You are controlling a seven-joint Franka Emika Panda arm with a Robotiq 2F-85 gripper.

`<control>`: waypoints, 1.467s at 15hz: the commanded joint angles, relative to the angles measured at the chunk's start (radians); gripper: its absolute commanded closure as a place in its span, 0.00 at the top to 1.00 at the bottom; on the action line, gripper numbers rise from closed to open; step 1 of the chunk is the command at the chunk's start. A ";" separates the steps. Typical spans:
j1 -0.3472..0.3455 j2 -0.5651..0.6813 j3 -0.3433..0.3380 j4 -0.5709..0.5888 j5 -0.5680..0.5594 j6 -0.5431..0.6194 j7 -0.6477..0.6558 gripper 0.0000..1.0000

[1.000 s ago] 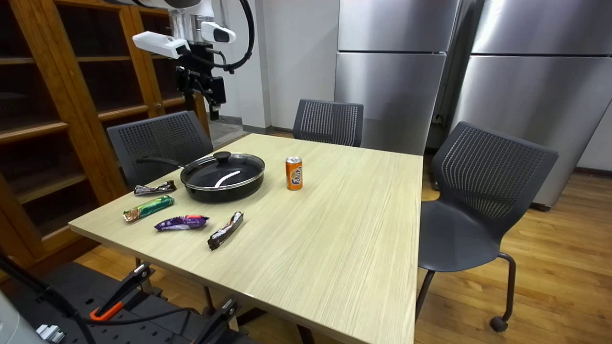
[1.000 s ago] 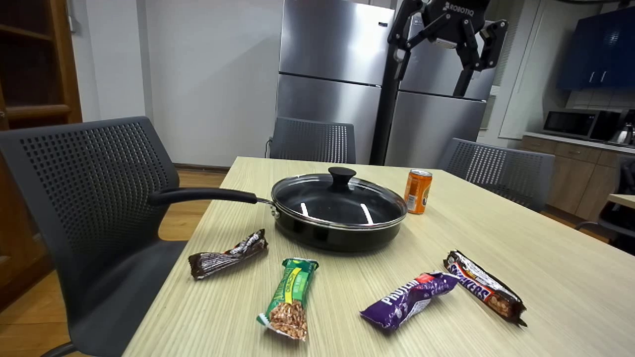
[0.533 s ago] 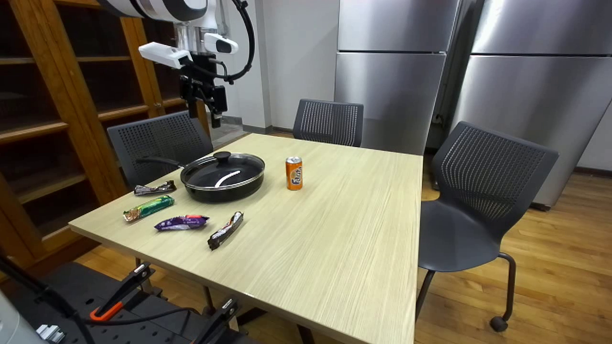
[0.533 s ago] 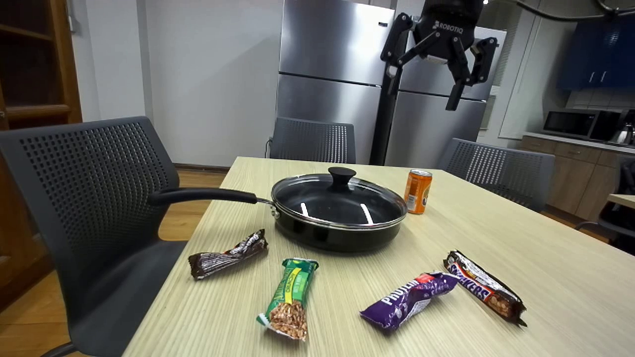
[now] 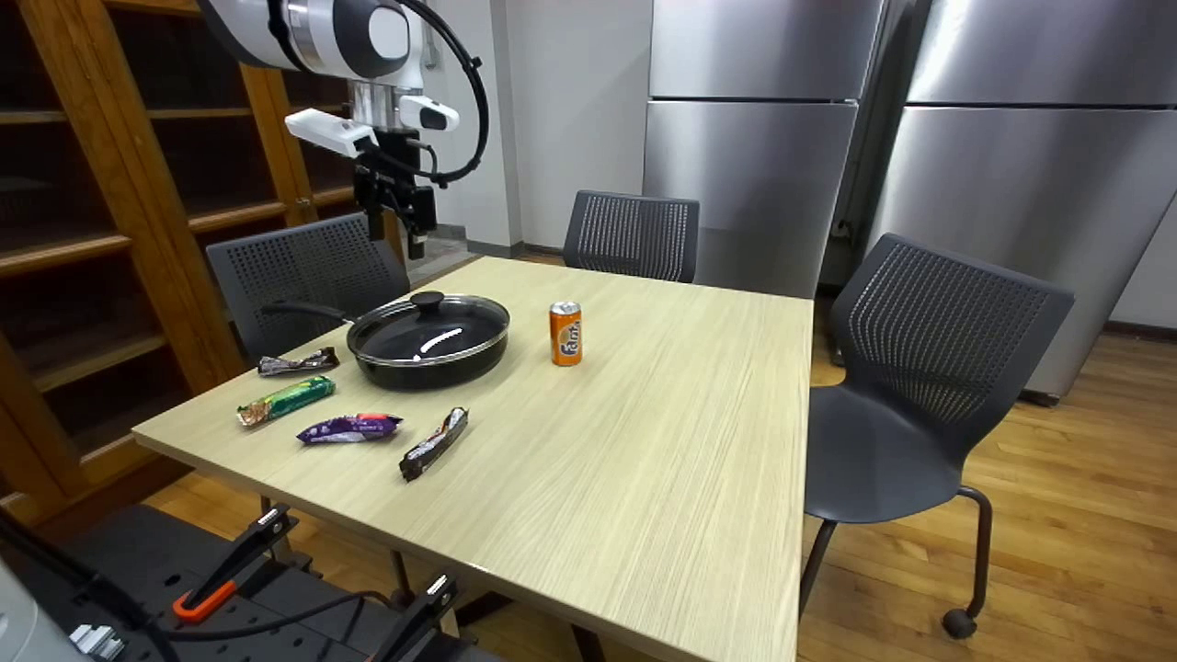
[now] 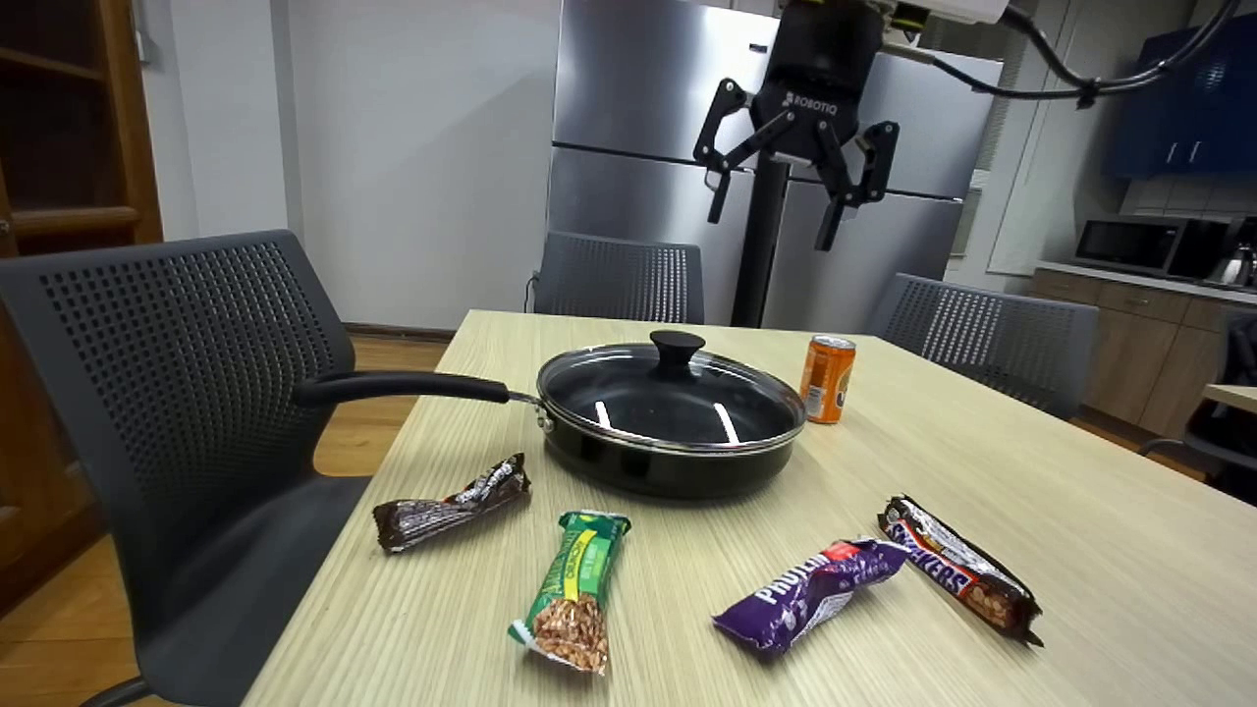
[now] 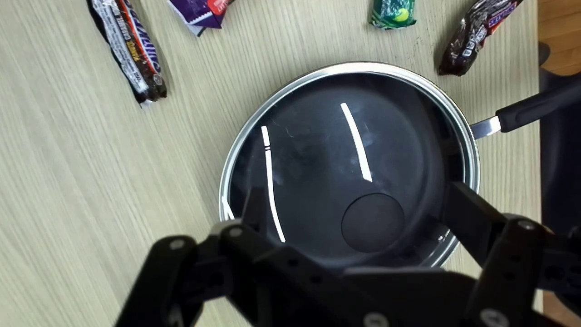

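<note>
My gripper (image 6: 774,218) hangs in the air above the black pan (image 6: 668,476), fingers wide apart and holding nothing. The pan carries a glass lid (image 7: 313,136) with a steel rim and a round black knob (image 7: 373,222). In the wrist view the knob shows between the two fingers, well below them and apart from them. The pan's black handle (image 6: 403,389) sticks out over the table edge beside a chair. An orange Fanta can (image 5: 565,334) stands upright near the pan in both exterior views.
Several wrapped bars lie on the table (image 5: 662,441): a dark one (image 6: 452,506), a green one (image 6: 574,589), a purple one (image 6: 810,594) and a Snickers bar (image 6: 957,570). Dark chairs (image 5: 303,267) stand round the table. Two steel fridges (image 5: 749,184) and a wooden cabinet (image 5: 175,165) are behind.
My gripper has come down and, in an exterior view, shifted sideways to above the pan. Its fingers have stayed wide apart; the pan, can and bars have not moved.
</note>
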 commanded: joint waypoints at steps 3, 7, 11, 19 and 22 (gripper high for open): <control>0.045 0.145 -0.026 0.165 -0.032 -0.037 0.095 1.00; 0.077 0.222 -0.050 0.248 -0.049 -0.055 0.138 1.00; 0.106 0.282 -0.074 0.315 -0.056 -0.092 0.172 1.00; 0.123 0.362 -0.088 0.408 -0.040 -0.174 0.203 1.00; 0.123 0.392 -0.091 0.441 -0.035 -0.181 0.224 1.00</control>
